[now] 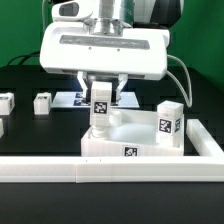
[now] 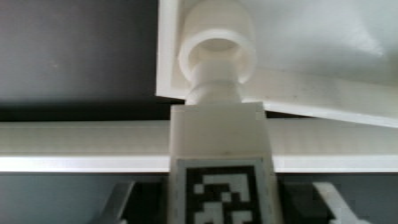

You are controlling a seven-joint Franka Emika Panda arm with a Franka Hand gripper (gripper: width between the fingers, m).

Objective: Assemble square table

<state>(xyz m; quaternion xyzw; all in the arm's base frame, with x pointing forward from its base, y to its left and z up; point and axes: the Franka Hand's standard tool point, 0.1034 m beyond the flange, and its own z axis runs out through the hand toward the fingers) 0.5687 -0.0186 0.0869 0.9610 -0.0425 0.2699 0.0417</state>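
At centre frame of the exterior view: claw (image 1: 103, 97) clamped on the held leg (image 1: 100, 116), one finger on either side of its black-white tag. Held leg upright, its lower end on the left corner of the square table slab (image 1: 135, 140).

Wrist view: claw (image 2: 222, 207) grips the held leg (image 2: 217, 120) at its tagged end. The other end meets the round corner socket (image 2: 217, 45) of the slab (image 2: 329, 60). Cannot tell whether it is fully seated. White border rail (image 2: 80, 140) crosses behind the leg.

Slab lies flat at lower centre of the exterior view, front edge just beside the border rail (image 1: 60, 168), edge tag (image 1: 129, 152) facing the camera. The rail also turns up along the slab's right side.

Second leg (image 1: 168, 122) stands upright on the right part of the slab, tags visible.

Left of frame, on the dark surface (image 1: 30, 130): loose leg (image 1: 41, 102), well apart from the slab; another leg (image 1: 5, 101) at the frame edge
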